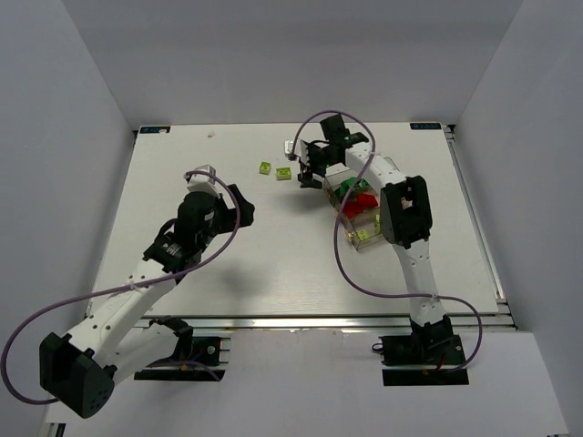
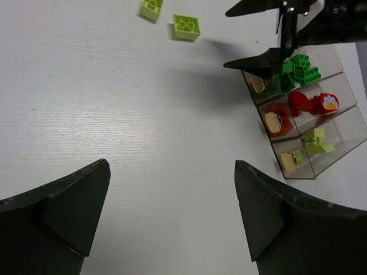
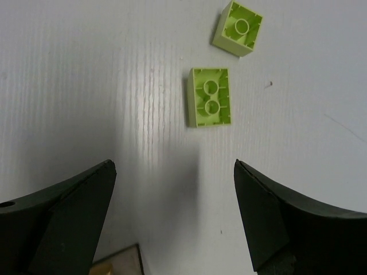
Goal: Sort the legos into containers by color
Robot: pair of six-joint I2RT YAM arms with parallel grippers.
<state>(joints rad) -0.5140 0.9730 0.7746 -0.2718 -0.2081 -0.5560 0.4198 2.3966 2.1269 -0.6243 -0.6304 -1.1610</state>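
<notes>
- Top external view: the desk (image 1: 273, 264) carries the containers (image 2: 350, 134) right of centre, partly hidden under the right arm (image 1: 405, 214).
- I find the left claw (image 2: 172, 195) spread wide with nothing between its fingers. It hangs over bare desk left of centre, well apart from the containers.
- The right claw (image 3: 172, 195) is likewise spread wide and holds nothing. It hangs just beside the far end of the containers.
- Two loose lime bricks (image 3: 209, 105) lie on the desk ahead of the right claw. They are near each other but apart, and outside every bin. Both show their hollow undersides to the right wrist camera.
- From the left wrist view, the far bin holds green bricks (image 2: 298, 67).
- The middle bin holds red pieces (image 2: 301, 103).
- The near bin holds lime pieces (image 2: 318, 143).
- I cannot give an exact count per bin, because the pieces overlap.
</notes>
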